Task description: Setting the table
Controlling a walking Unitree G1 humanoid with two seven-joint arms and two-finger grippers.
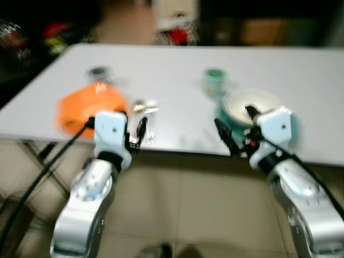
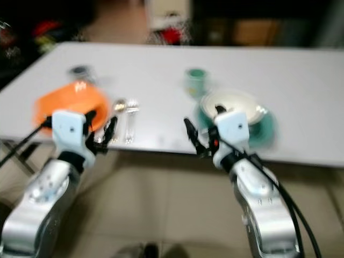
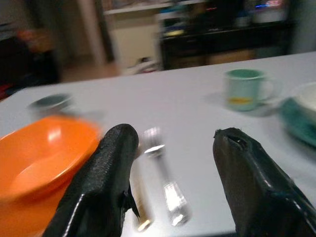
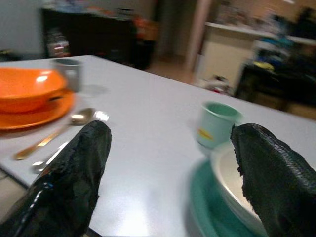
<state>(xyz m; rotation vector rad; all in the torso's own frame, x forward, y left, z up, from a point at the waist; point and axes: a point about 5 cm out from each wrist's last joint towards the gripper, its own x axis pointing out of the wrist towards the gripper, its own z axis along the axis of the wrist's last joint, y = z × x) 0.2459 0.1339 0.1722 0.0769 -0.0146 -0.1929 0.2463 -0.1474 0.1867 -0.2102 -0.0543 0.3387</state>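
Note:
An orange bowl [image 1: 88, 107] on an orange plate sits at the left of the white table [image 1: 172, 64], with a small dark cup [image 1: 98, 72] behind it. A fork and a spoon [image 1: 145, 110] lie side by side just right of the orange plate. To the right, a white bowl [image 1: 250, 105] rests on a teal plate [image 1: 293, 129], and a green mug [image 1: 215, 80] stands behind them. My left gripper [image 1: 134, 131] is open at the table's near edge, in front of the cutlery. My right gripper [image 1: 236, 126] is open at the near edge, before the teal plate. Both hold nothing.
The picture is blurred. Beyond the table's far edge stand dark furniture [image 1: 269, 21] and a pale cabinet [image 1: 174, 13] with red things near it. Tiled floor [image 1: 188, 204] lies under my arms. A table leg [image 1: 37, 153] and black cables run at the lower left.

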